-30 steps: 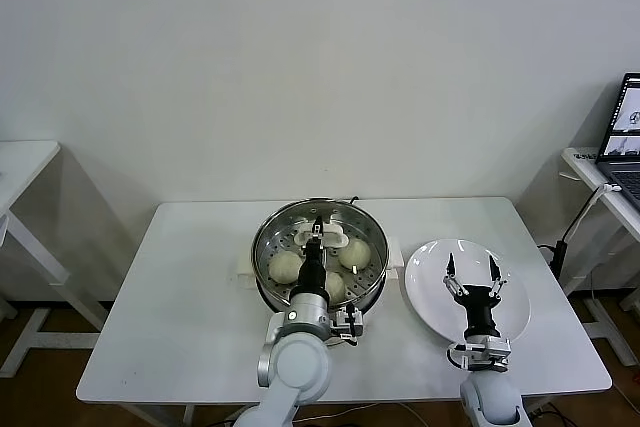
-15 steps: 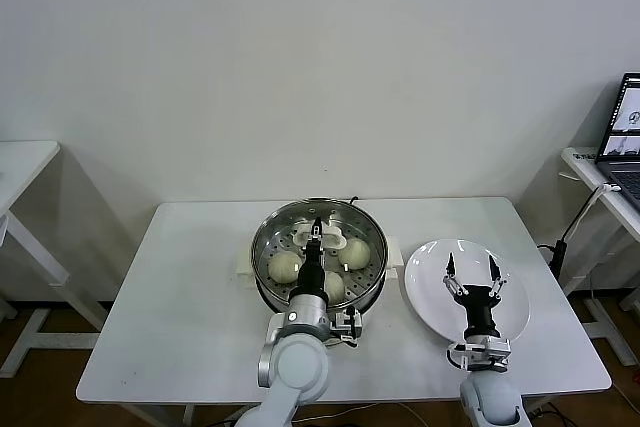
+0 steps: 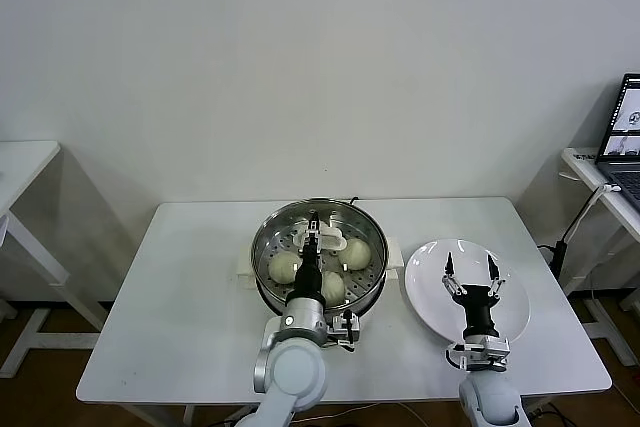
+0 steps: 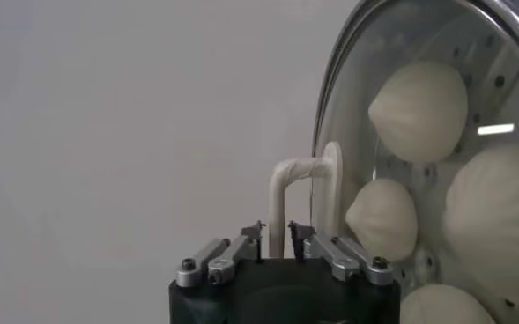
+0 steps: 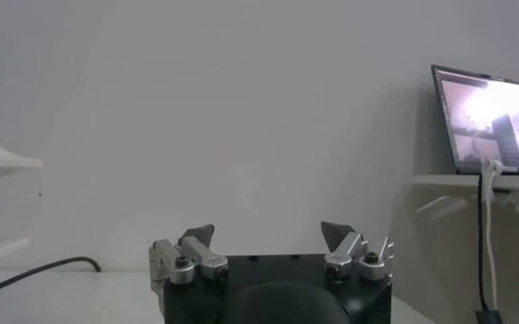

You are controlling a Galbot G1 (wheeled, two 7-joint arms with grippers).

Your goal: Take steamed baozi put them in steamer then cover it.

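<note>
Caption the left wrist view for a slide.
Left gripper at the glass lid's white handle, buns visible through it in the steamer.

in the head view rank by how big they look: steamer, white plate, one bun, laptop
1. steamer
2. white plate, a bit smaller
3. laptop, cut off by the frame and farther back, so unsure
4. bun

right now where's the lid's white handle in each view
Head view: the lid handle sits over the middle of the steamer, at the left claw.
Left wrist view: lower centre, between the left claw's opening fingers.
Right wrist view: not in it.
Shared landmark: the baozi beneath it.
</note>
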